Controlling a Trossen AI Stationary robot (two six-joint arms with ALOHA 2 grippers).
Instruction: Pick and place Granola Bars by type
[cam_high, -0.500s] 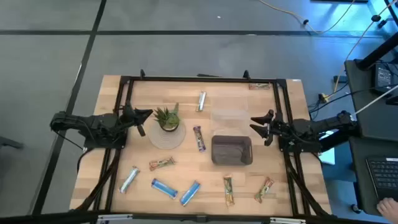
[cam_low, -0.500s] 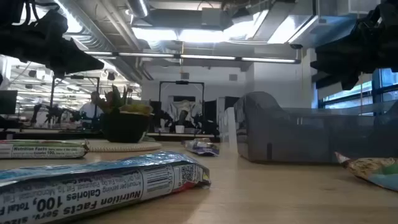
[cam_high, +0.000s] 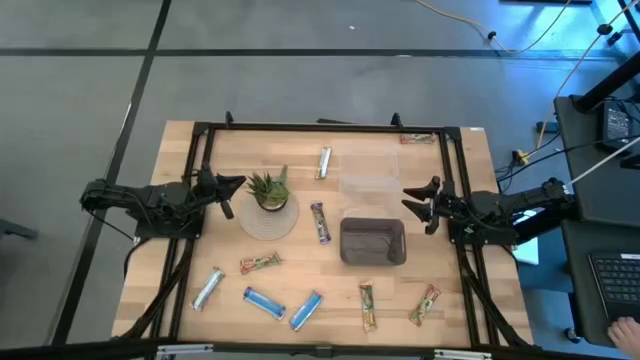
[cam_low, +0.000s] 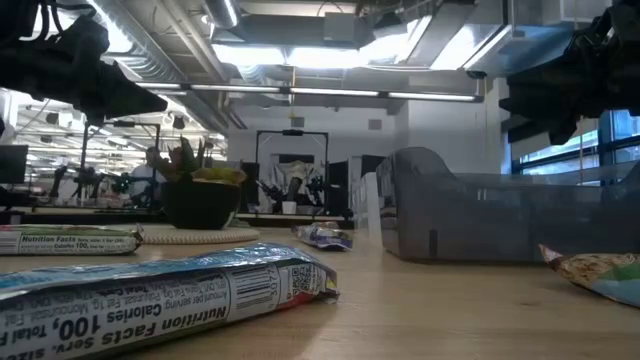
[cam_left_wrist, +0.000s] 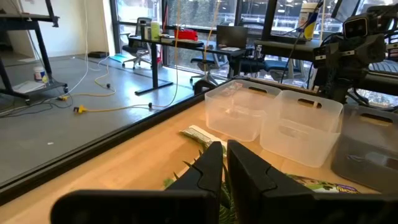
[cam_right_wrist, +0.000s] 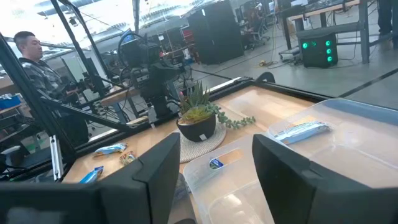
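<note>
Left gripper (cam_high: 232, 194): we found it at 9 o'clock of the table (cam_high: 300, 290), raised just beside the plant (cam_high: 269, 190); its fingers (cam_left_wrist: 208, 169) were pressed together, holding nothing.
Right gripper (cam_high: 418, 203): we found it at 3 o'clock, raised above the clear bins (cam_high: 368, 187); its jaws stood partly apart with nothing between them.
Grey bin (cam_high: 373, 241): we saw it right of centre, toward 4 o'clock.
Clear bins: we saw them just beyond the grey bin, toward 2 o'clock.
Plant: it stood on a round mat (cam_high: 268, 221), left of centre.
Purple bar (cam_high: 319, 222): it lay at centre, between the mat and the grey bin.
Silvery bars: one (cam_high: 323, 162) lay at 12 o'clock, one (cam_high: 208, 288) at 8 o'clock.
Blue bars: two (cam_high: 264, 302) (cam_high: 306, 310) lay near 6 o'clock.
Green-tan bars: we counted one (cam_high: 260, 263) at 7 o'clock, two (cam_high: 367, 306) (cam_high: 425, 305) at 5 o'clock, one (cam_high: 417, 138) at the 1 o'clock edge.
Person (cam_right_wrist: 37, 59): we saw one standing beyond the table in the right wrist view.
</note>
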